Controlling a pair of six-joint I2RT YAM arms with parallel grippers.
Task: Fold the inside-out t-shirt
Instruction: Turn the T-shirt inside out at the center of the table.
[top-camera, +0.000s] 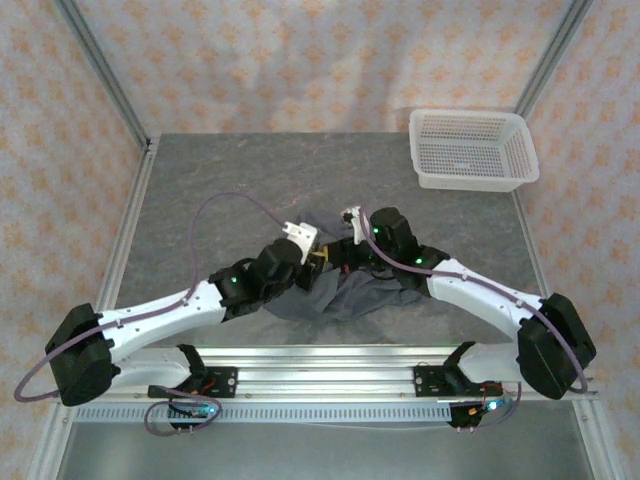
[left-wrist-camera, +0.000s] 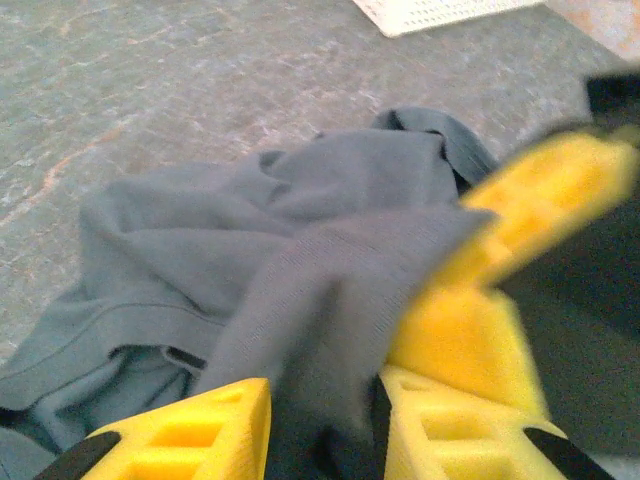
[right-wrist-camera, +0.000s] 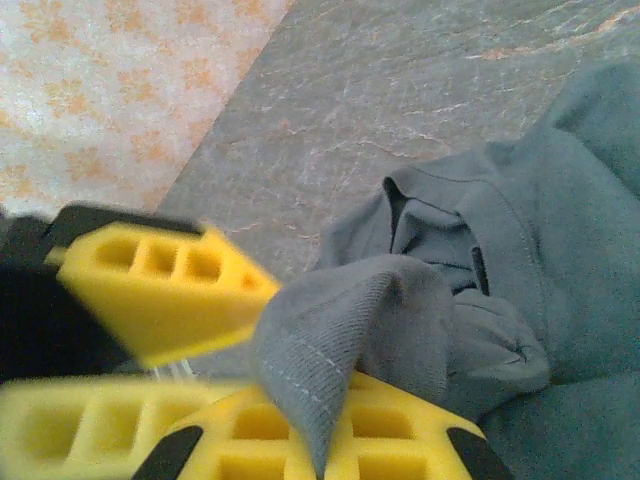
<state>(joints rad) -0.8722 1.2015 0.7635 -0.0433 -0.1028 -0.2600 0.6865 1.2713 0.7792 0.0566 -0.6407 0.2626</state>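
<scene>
A dark slate-grey t-shirt (top-camera: 345, 298) lies in a crumpled heap on the grey marbled surface (top-camera: 220, 180), about midway along its near edge and a little in from it. Your two arms reach inward from the near corners and meet over the heap, so the left arm (top-camera: 160, 315) covers the shirt's left side and the right arm (top-camera: 480, 290) covers its right side. From above only the near part and a small far flap of cloth can be seen. Your left gripper (left-wrist-camera: 322, 435) has its yellow fingers set narrowly apart with a raised ridge of the shirt's cloth filling the gap between them, but it is not yet holding that fold. Your right gripper (right-wrist-camera: 230, 430) is closed on another fold, whose stitched hem edge hangs over one of its yellow fingers. The two grippers sit just beside each other above the middle of the heap, and each wrist camera catches a blurred yellow finger of the other one close by. The left wrist camera shows the rest of the shirt bunched on the surface beyond the fingers, with its collar on the far side. A white mesh basket (top-camera: 470, 180) stands at the far right corner of the surface, well apart from the shirt. Patterned peach walls (top-camera: 300, 60) enclose the surface.
</scene>
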